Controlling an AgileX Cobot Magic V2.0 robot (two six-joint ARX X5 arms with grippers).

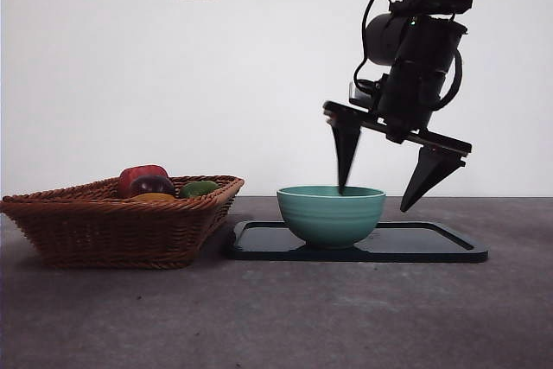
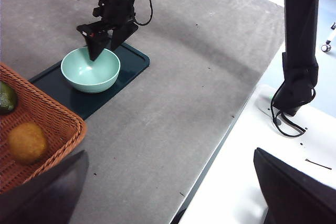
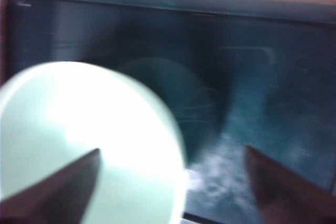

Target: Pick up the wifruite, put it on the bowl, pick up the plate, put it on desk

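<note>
1. The wifruite lies in the wicker basket, beside a green fruit, a red fruit and a dark purple fruit. In the front view only its orange top shows above the basket rim.
2. Handling, judged: small, rounded, smooth and dull-skinned, probably light and fairly firm. It is likely to roll, so grip across its widest middle from above, with moderate squeeze.
3. The bowl stands on the dark plate, towards the end nearer the basket. It is empty in the left wrist view.
4. The right gripper hangs over the bowl, jaws spread wide and holding nothing: one tip is just inside the bowl rim, the other outside over the plate. The right wrist view is blurred but agrees.
5. The left gripper is high up and well away from the basket, above the desk, jaws spread and empty.
6. In the way: the basket wall and neighbouring fruits crowd the wifruite, so a steep approach looks safest.
7. The plate is thin, flat and probably stiff; the bowl on it may slide if lifted tilted. Take it by an edge.
</note>
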